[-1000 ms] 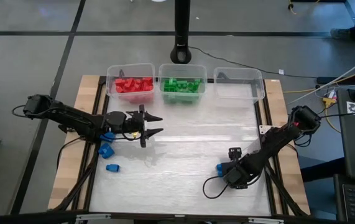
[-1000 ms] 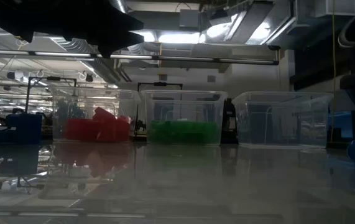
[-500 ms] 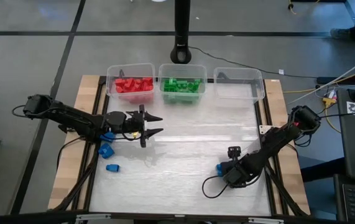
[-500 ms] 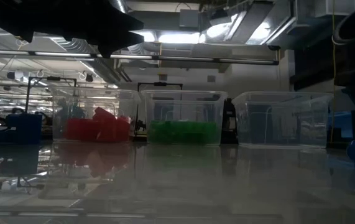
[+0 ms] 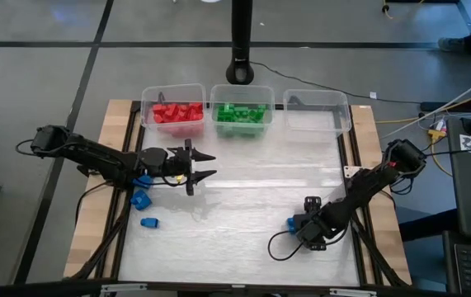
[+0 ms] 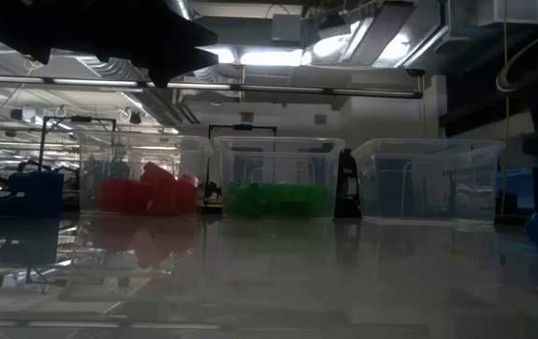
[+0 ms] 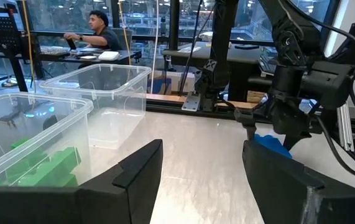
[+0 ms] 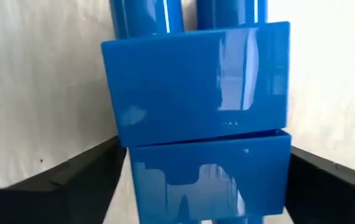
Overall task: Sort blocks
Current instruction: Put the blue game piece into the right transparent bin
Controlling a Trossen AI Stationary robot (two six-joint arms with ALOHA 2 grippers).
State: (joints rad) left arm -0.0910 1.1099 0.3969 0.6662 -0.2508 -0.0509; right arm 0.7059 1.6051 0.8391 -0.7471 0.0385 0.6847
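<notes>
Since the earlier frame the right arm has shifted only a touch, its wrist drawing slightly toward five o'clock over the blue block; the left arm has not moved. The right gripper [image 5: 301, 224] sits low at about five o'clock on the bench [image 5: 243, 198], jaws spread wide with the blue block [image 8: 196, 118] squarely between them, not yet pinched. In the right wrist view the block fills the gap, its long side lying across the jaws, so the closing line seems to fall on its short ends; from above only a sliver of it shows at the nine o'clock side of the wrist. The right arm is plainly the nearer one. The left gripper [image 5: 204, 165] waits near nine o'clock, jaws part open and holding nothing, with three more blue blocks [image 5: 142, 200] under and beside its arm. The red bin [image 5: 171, 107] and green bin [image 5: 240, 110] at twelve o'clock are filled; the third bin [image 5: 317, 110] looks empty. Whether the jaws touch the bench is hidden.
</notes>
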